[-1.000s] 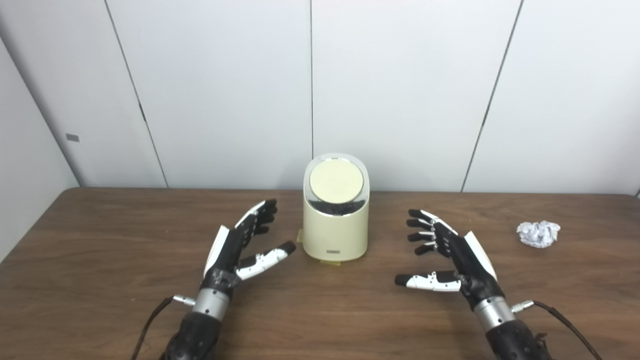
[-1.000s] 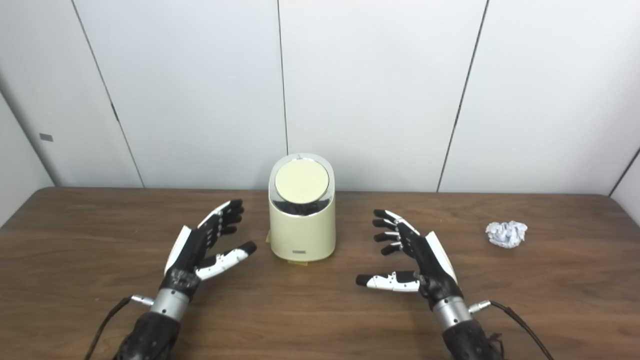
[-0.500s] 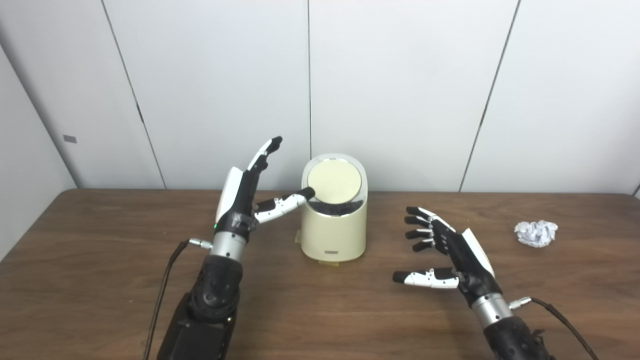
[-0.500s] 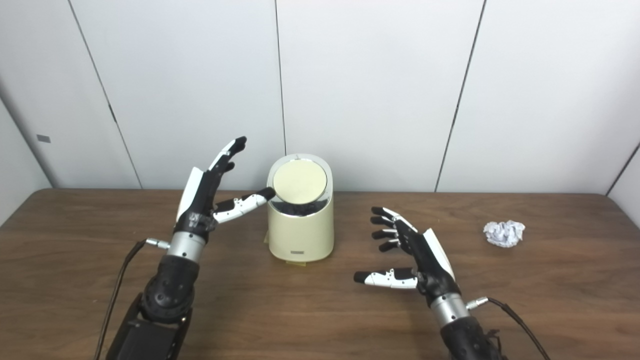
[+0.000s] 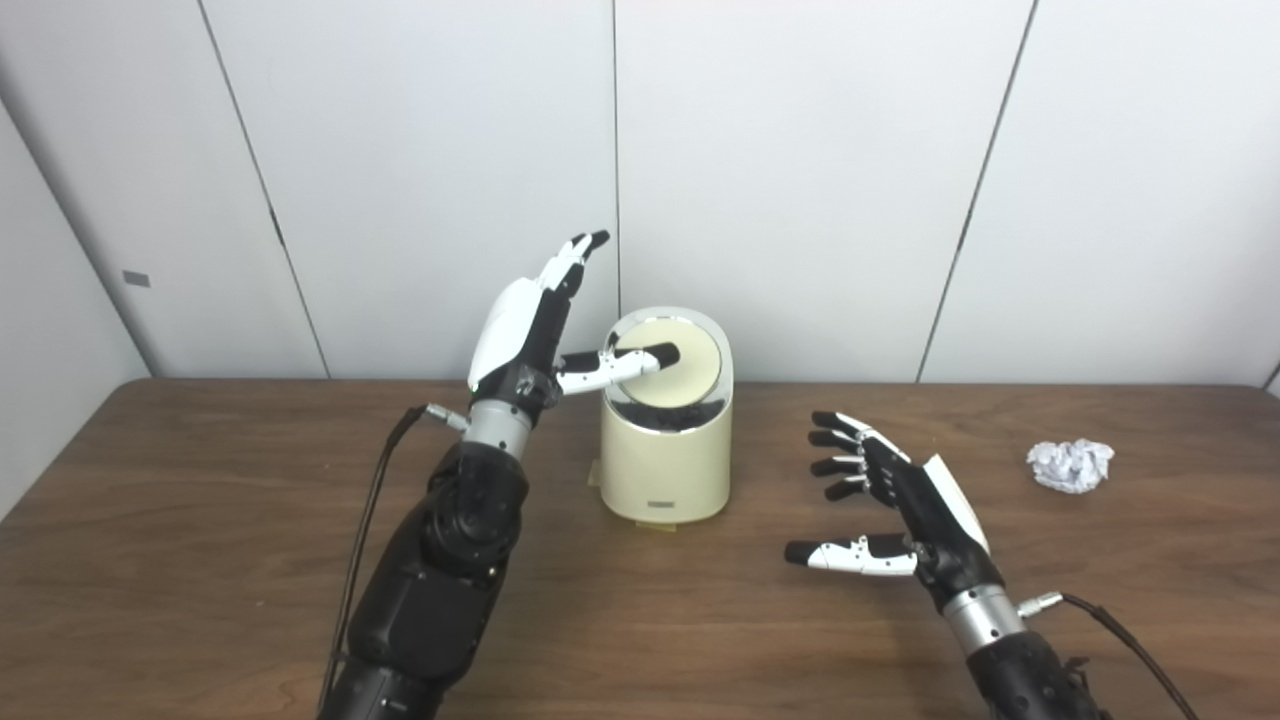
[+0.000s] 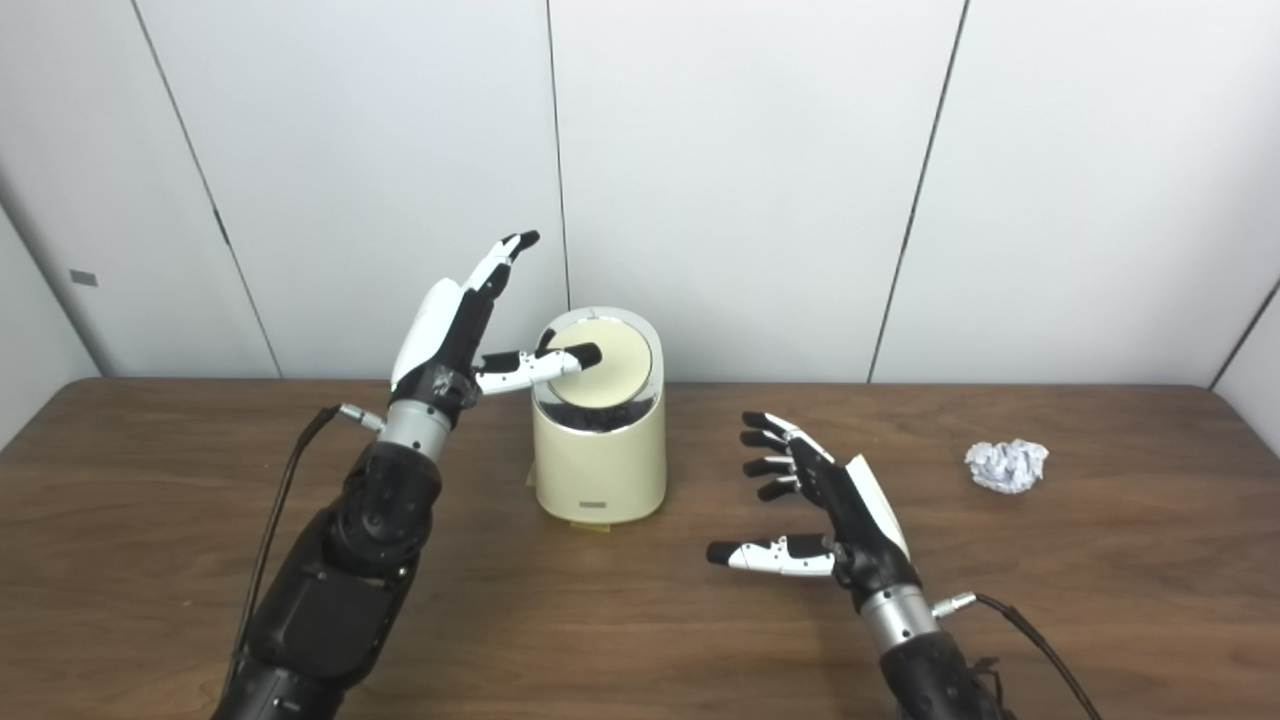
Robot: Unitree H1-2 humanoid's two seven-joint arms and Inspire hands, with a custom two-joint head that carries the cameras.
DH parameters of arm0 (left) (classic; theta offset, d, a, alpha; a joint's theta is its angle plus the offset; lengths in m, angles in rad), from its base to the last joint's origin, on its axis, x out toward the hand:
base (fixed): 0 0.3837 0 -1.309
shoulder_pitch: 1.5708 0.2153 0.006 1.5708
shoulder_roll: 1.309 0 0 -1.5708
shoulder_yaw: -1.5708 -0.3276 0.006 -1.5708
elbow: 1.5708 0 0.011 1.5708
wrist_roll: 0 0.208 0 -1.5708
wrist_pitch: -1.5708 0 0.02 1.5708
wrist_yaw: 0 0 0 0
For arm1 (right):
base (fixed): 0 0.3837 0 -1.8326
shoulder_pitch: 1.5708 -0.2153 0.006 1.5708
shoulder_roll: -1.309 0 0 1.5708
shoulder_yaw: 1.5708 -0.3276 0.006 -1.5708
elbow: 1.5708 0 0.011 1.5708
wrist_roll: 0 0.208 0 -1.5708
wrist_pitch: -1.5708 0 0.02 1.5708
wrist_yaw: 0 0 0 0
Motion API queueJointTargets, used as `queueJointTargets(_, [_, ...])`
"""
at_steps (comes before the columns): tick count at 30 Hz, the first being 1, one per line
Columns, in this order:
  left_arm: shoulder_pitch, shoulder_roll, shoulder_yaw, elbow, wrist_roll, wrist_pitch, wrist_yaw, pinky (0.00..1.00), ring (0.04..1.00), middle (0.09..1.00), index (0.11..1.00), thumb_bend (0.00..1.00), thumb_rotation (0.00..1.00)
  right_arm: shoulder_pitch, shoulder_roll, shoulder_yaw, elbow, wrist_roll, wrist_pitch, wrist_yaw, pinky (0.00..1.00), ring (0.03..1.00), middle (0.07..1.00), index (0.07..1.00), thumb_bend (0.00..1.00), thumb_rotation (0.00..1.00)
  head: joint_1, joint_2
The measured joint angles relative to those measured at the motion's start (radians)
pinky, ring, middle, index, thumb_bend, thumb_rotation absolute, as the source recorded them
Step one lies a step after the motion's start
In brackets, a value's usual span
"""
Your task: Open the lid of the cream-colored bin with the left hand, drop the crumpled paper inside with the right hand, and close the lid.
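Observation:
The cream-colored bin (image 5: 664,470) stands at the middle of the wooden table (image 5: 200,560), its round lid (image 5: 685,365) shut and tilted toward me. My left hand (image 5: 535,325) is raised at the bin's upper left, open, fingers pointing up, with the thumb tip lying across the lid. My right hand (image 5: 905,505) is open and empty, low over the table to the right of the bin. The crumpled white paper (image 5: 1072,465) lies on the table at the far right, apart from both hands. In the right eye view the bin (image 6: 598,470) and paper (image 6: 1005,465) show the same.
White wall panels stand close behind the table's far edge. A black cable runs from each wrist, the left one (image 5: 370,520) hanging beside the forearm. A small yellowish tab sticks out under the bin's base (image 5: 660,524).
My left hand has risen from the table beside the bin and moved right, so its thumb now reaches over the lid. The right hand has stayed nearly still. The lid stays shut.

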Motion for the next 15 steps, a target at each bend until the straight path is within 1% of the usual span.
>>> queueJointTargets(3, [-0.009,0.006,-0.012,0.012,0.032,0.014,0.005,1.0,1.0,1.0,1.0,1.0,0.49,0.0,0.001,0.0,0.0,-0.002,0.0,0.0,0.59,0.711,0.803,0.836,0.85,0.18,0.0,0.002])
queueJointTargets(5, [-0.013,0.01,-0.018,0.023,0.039,0.035,0.006,1.0,1.0,1.0,1.0,1.0,0.49,0.0,0.003,0.0,0.0,-0.002,0.0,0.0,0.59,0.71,0.803,0.836,0.85,0.17,0.0,0.003])
queueJointTargets(12, [-0.017,0.019,-0.043,0.027,0.061,0.071,-0.003,1.0,1.0,1.0,1.0,1.0,0.42,0.002,0.008,0.001,-0.004,-0.01,0.004,0.0,0.59,0.723,0.818,0.84,0.86,0.21,0.002,0.006])
queueJointTargets(15, [-0.022,0.028,-0.052,0.027,0.067,0.077,-0.005,1.0,1.0,1.0,1.0,1.0,0.38,0.002,0.008,0.001,-0.003,-0.015,0.004,0.0,0.6,0.73,0.821,0.84,0.86,0.2,0.0,0.009])
